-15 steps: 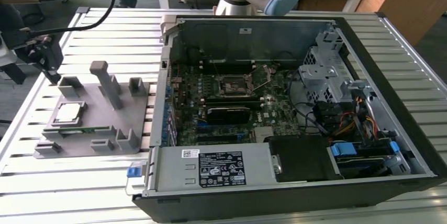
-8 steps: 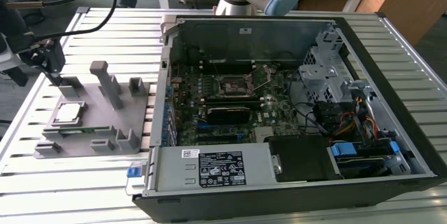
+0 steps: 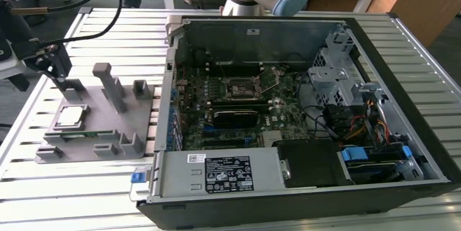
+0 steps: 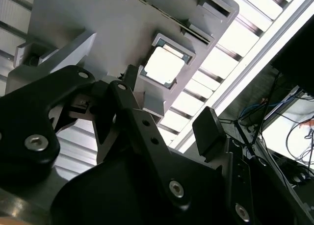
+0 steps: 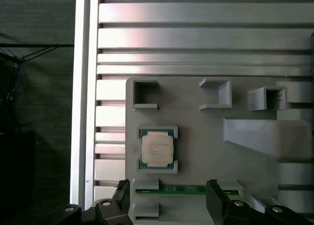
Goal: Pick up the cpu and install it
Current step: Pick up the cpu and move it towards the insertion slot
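The cpu point(image 5: 157, 149) lies flat, shiny lid up, in a square pocket of the grey holder point(image 5: 196, 132) on the slatted counter point(image 5: 206, 38), at the exterior view's left of the open computer case point(image 3: 303, 107). It is nearly square, with its edges parallel to the holder's. The hand point(image 5: 169, 199) hangs above the holder, fingers spread wide, gripping nothing.

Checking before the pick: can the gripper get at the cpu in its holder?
Probably yes: the cpu lies uncovered, top up, in its grey holder, nothing over it, and the gripper hangs close by with jaws open.
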Robot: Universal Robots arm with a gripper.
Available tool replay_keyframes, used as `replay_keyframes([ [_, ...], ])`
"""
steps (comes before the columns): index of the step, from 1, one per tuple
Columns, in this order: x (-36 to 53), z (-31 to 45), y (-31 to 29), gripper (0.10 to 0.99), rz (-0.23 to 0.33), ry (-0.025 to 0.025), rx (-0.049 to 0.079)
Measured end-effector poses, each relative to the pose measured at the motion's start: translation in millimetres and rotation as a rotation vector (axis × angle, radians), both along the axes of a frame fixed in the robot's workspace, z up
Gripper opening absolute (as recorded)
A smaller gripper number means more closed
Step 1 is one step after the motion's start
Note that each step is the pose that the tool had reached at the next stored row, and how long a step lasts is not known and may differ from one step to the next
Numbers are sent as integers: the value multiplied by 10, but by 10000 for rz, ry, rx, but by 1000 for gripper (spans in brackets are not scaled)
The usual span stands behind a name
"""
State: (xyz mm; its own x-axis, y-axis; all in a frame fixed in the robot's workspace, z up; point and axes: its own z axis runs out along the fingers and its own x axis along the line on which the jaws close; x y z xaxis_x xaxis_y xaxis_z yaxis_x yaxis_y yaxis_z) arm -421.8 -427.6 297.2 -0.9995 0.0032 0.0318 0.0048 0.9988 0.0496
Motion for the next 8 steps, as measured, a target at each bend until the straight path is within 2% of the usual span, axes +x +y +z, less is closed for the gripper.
replay_keyframes([
  [8,-2,-112,5,718,2,-1,0],
])
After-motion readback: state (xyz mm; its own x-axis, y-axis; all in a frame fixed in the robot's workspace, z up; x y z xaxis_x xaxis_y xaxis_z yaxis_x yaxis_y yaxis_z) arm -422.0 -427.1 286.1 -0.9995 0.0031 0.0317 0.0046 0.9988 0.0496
